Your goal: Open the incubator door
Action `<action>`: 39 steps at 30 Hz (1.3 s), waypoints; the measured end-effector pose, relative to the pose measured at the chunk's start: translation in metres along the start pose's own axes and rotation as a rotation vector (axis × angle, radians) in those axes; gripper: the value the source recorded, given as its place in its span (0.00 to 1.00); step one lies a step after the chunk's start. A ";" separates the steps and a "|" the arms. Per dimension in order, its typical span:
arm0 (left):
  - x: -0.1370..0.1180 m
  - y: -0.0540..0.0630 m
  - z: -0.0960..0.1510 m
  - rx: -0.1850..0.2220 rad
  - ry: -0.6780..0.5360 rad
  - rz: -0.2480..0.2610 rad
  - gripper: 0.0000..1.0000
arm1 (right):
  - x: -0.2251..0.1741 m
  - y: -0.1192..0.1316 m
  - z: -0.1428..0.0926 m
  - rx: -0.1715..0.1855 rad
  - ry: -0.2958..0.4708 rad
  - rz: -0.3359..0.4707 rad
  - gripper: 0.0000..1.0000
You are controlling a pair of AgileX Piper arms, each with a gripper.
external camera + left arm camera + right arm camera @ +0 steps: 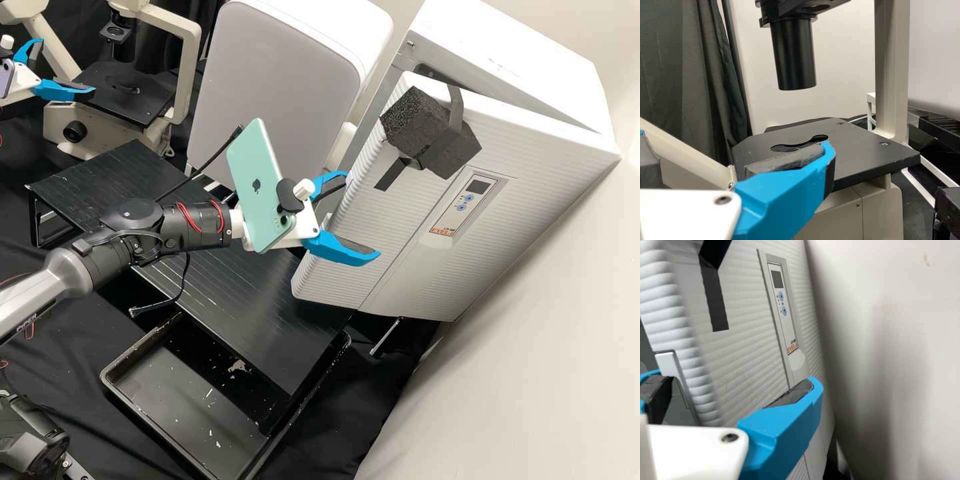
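Note:
The incubator door [400, 247], white and ribbed, stands ajar in the high view, with a dark gap between it and the body [507, 73]. My right gripper [363, 213] is open at its free edge, one finger in front of the door face, the other beside the edge. In the right wrist view the open right gripper [737, 380] has the door's edge [690, 350] between its fingers; contact cannot be told. A grey latch piece [669, 365] sits there. Far left, my left gripper [67, 65] is open; in its wrist view the left gripper [735, 140] holds nothing.
A black foam block [430, 133] is strapped to the door. A large grey-white device [280, 87] stands beside the incubator. A microscope stage [127, 90] is by the left gripper. A black platform [227, 300] and tray [187, 400] lie below the right arm; a pale wall [533, 347] borders the door.

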 end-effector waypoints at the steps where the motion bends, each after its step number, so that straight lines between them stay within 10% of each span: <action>1: 0.000 0.000 0.000 0.000 0.000 0.000 1.00 | 0.000 0.000 0.000 0.000 -0.001 0.002 1.00; 24: 0.000 0.000 0.000 0.000 0.000 0.000 1.00 | -0.005 -0.003 -0.015 0.036 0.041 -0.027 1.00; 30: 0.000 0.000 0.000 0.000 0.000 0.000 1.00 | -0.014 0.030 -0.049 -0.119 0.260 0.185 1.00; 39: 0.000 0.000 0.000 0.000 0.000 0.000 1.00 | -0.016 0.038 -0.051 -0.128 0.275 0.242 1.00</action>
